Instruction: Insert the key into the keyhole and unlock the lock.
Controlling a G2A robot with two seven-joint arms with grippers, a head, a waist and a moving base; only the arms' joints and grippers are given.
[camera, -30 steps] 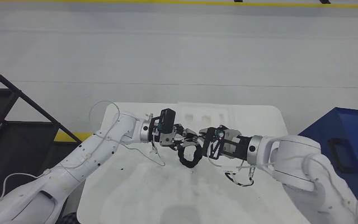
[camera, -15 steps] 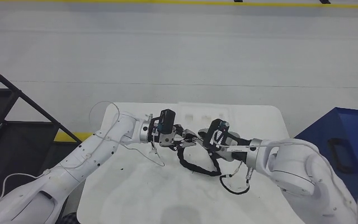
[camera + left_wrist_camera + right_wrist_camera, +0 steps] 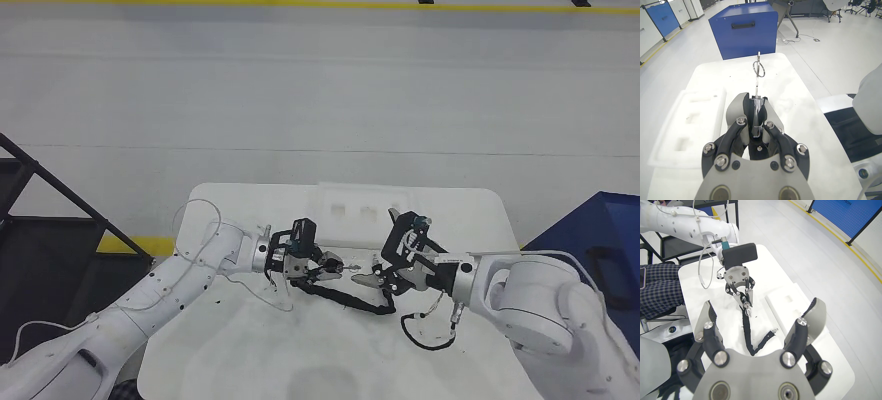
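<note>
We judge the insertion step done. Low in the centre of the top view the two arms face each other over the counter [image 3: 791,106]. The left gripper [image 3: 755,98] has its fingers clenched on the chrome body of the lock [image 3: 756,113]. The key [image 3: 757,83] stands straight out of the keyhole at the body's end, and its key ring [image 3: 759,69] hangs loose around the shaft. The right gripper [image 3: 762,304] sits just apart from the key, with its fingers released and spread wide around nothing. The black cable [image 3: 746,328] trails from the lock across the counter, bends, and ends in a metal pin end [image 3: 773,330]. That end lies free beside the foam tray [image 3: 776,309], well apart from the lock body. From that we take the lock to be open, or at least no longer holding the pin. If a turn is in fact left to make, the right fingers need to close on the flat head of the key, not the ring. They then twist it about the shaft's axis while the left grip keeps the body from rotating. Otherwise, the left fingers can simply set the lock down.
</note>
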